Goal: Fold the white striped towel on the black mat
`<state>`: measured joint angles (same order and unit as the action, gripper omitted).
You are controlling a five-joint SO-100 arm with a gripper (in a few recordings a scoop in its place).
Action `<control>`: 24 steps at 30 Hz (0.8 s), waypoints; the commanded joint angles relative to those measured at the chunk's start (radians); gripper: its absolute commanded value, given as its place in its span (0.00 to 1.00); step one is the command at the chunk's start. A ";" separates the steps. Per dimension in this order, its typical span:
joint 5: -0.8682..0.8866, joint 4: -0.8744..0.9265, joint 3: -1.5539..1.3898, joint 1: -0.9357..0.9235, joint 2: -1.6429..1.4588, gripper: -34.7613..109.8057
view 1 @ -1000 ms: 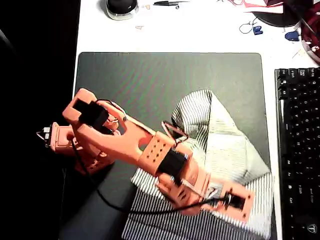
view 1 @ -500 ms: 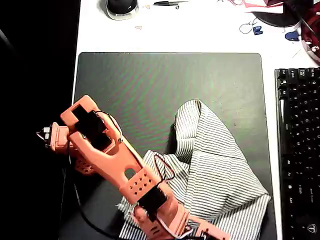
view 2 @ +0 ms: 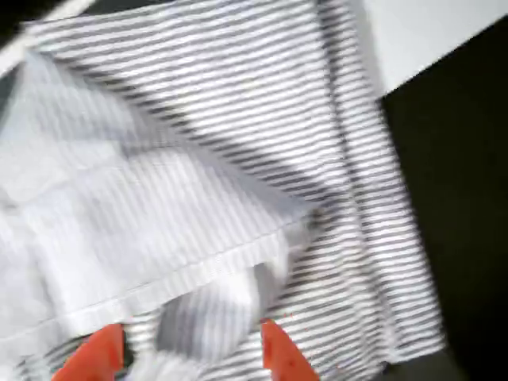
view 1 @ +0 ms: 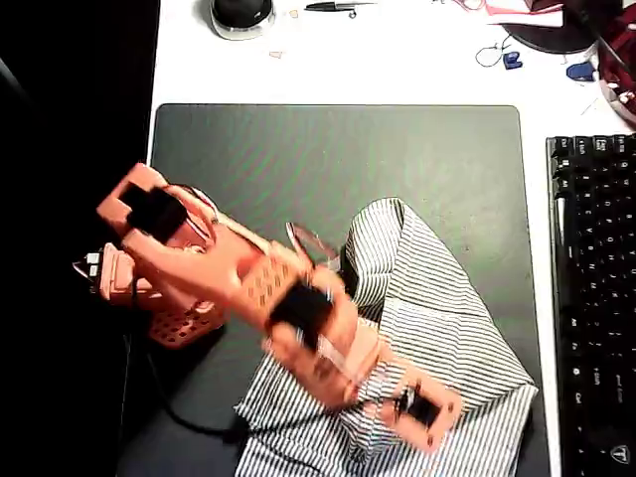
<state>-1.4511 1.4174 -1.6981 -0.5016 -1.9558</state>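
We judge the fold only partly made: the white striped towel [view 1: 437,328] lies bunched and skewed over the lower right of the black mat [view 1: 298,159], its edges unaligned. Our gripper [view 2: 186,357] hovers over it, fingers apart, cloth showing between them. The wrist view reveals an overlapping hemmed layer; the overhead view shows the towel's overall crumpled outline.

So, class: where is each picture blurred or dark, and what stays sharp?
Overhead view: the arm and tool smear with motion, the mat and keyboard stay sharp, the left edge is black. Wrist view: the towel is soft with blur, its stripes still readable.
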 commanded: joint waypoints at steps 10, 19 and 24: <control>0.798 -0.054 -0.281 0.477 -0.107 0.37; 0.864 -0.249 -0.328 0.449 -0.025 0.40; 0.833 -0.221 -0.279 0.377 0.003 0.40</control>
<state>-0.5998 1.1904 -2.0141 -0.0966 -1.9543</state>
